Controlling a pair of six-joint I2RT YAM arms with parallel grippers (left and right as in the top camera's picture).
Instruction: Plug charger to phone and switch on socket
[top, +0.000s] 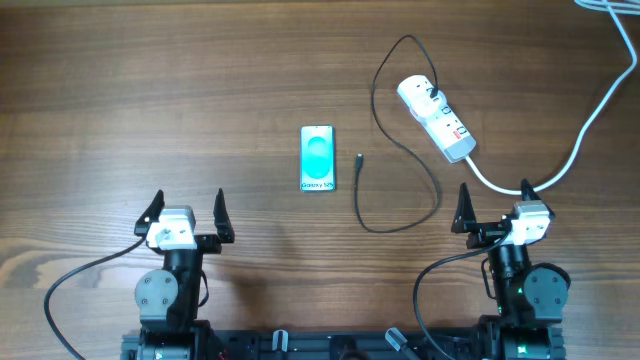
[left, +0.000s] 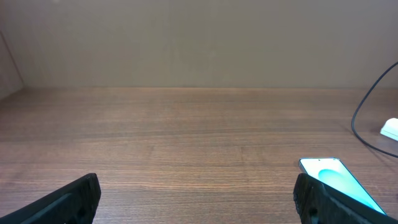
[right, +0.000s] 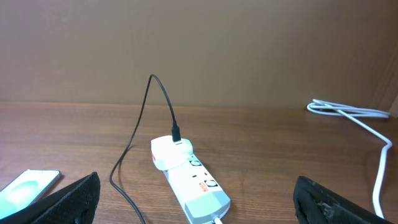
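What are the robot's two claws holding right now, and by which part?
Nothing. The left gripper and the right gripper both stand open and empty.

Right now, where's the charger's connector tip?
Overhead view: the connector tip lies loose on the table just right of the phone, apart from it. The socket sits further right, toward the back.

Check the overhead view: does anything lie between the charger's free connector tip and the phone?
Nothing visible does. The connector tip lies apart from the phone, on its right side, with only bare table between them.
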